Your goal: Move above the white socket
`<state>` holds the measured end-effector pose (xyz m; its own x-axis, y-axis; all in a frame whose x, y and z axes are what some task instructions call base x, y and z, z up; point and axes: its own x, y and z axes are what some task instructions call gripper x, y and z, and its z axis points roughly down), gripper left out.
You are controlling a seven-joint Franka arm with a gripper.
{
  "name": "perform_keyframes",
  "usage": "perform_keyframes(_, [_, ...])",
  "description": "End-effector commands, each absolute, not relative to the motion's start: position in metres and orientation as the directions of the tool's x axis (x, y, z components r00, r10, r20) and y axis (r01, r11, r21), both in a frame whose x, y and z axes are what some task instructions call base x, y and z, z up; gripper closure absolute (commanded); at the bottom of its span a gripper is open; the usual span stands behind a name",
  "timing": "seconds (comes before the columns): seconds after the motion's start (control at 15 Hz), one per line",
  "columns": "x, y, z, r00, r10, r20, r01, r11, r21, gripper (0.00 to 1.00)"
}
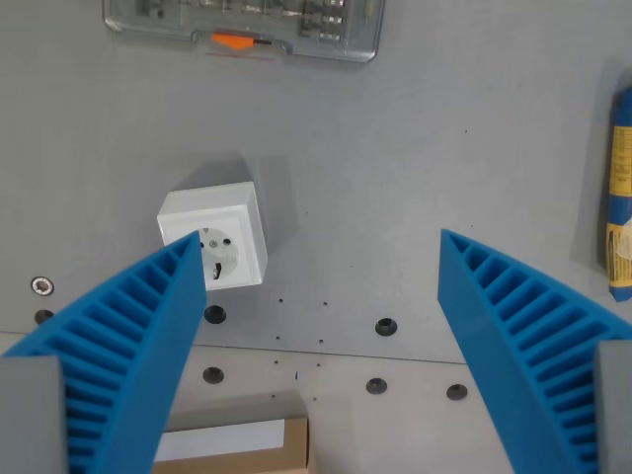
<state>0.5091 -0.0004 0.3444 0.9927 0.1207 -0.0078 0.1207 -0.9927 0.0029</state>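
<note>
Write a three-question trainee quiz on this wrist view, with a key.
1. True or false: the gripper is centred over the socket.
2. Which finger overlaps the socket in this view? A) the one on the wrist view's left B) the one on the wrist view's right C) neither
3. What orange-marked thing lies at the top edge?

Key:
1. False; the socket sits toward the wrist view's left, by the left finger.
2. A
3. A clear plastic case.

Even, soft light; sharp picture, faint shadow behind the white socket point(213, 237).
</note>
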Motion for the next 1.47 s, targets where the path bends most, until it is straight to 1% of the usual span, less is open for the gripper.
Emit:
perform_keyframes(0.07, [0.509, 0.000, 0.346, 0.993, 0.121, -0.004, 0.121, -0.993, 0.003, 0.00])
perform_keyframes(0.47, [0.508, 0.000, 0.345, 0.992, 0.124, -0.004, 0.124, -0.992, 0.004, 0.00])
perform_keyframes(0.87, [0.504, 0.003, 0.338, 0.991, 0.136, 0.009, 0.136, -0.991, 0.007, 0.00])
perform_keyframes(1.13, [0.499, 0.006, 0.328, 0.989, 0.146, 0.035, 0.145, -0.989, 0.013, 0.00])
perform_keyframes(1.47, [0.490, 0.013, 0.309, 0.985, 0.159, 0.069, 0.158, -0.987, 0.021, 0.00])
